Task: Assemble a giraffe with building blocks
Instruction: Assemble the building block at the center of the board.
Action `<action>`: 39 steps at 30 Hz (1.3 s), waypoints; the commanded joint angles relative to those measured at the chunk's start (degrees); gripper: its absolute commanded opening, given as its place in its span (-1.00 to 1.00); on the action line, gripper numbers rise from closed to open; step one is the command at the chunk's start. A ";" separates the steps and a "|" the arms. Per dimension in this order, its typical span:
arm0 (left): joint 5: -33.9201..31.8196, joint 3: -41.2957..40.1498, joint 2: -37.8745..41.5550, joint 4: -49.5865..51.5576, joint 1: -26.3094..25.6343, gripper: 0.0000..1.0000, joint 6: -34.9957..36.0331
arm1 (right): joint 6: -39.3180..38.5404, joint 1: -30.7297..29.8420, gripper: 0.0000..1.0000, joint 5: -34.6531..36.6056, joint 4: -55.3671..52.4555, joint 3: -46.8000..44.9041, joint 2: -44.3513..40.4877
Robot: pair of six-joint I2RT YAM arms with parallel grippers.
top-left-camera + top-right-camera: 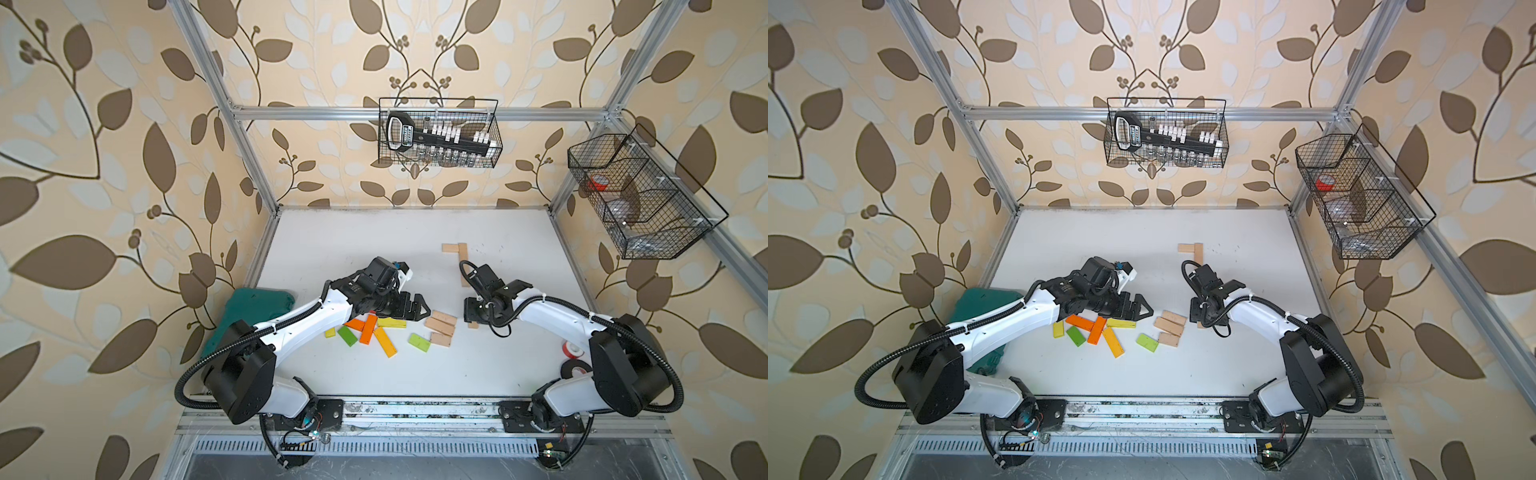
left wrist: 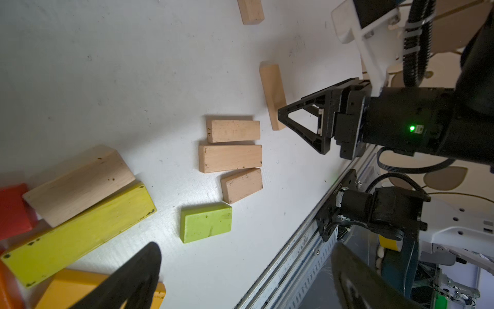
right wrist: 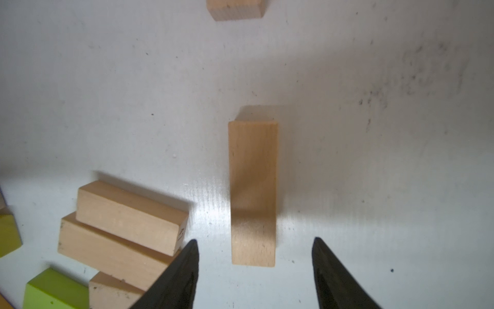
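The right pincer stands open astride the pale plank, a gap at each long edge; the left pincer, wide and empty, hangs beyond the neighbouring blocks.

Four cameras cover your table.
Both top views look steeply down, arm bases at lower frame; your wrist views skim close, sharing the pale planks.

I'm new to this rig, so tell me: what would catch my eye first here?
The painted planks, orange, yellow and green, lie jumbled beside the left gripper. The open right gripper straddles one pale plank lying flat, untouched. Three more pale planks form an L farther back.
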State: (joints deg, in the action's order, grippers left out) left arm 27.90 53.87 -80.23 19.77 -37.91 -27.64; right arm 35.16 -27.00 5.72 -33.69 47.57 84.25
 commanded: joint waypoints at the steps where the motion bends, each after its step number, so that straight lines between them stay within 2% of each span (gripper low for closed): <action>1: 1.71 -0.60 0.46 -3.60 -0.43 0.98 -0.71 | 0.97 -0.30 0.23 -0.16 -1.16 -1.12 1.63; 6: 1.96 -1.04 0.60 -4.17 -0.47 0.98 -1.01 | 0.44 -0.33 0.11 -0.53 -0.08 -1.18 4.87; 14: 2.03 -1.04 0.54 -4.29 -0.55 0.98 -0.99 | -1.52 -0.38 -0.46 1.11 0.56 -0.59 7.67; 17: 2.20 -1.08 0.32 -4.45 -0.50 0.98 -0.98 | -3.10 -0.36 -0.59 1.61 0.65 -0.22 8.03; 39: 2.25 -0.96 0.40 -4.59 -0.58 0.98 -0.84 | -6.42 2.66 -0.63 -0.62 2.50 5.29 14.62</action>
State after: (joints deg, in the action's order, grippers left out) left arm 28.58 53.10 -80.23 16.43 -37.93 -28.56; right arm 29.45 -24.71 5.91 -31.40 53.32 95.61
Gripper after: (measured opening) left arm 0.989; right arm 0.248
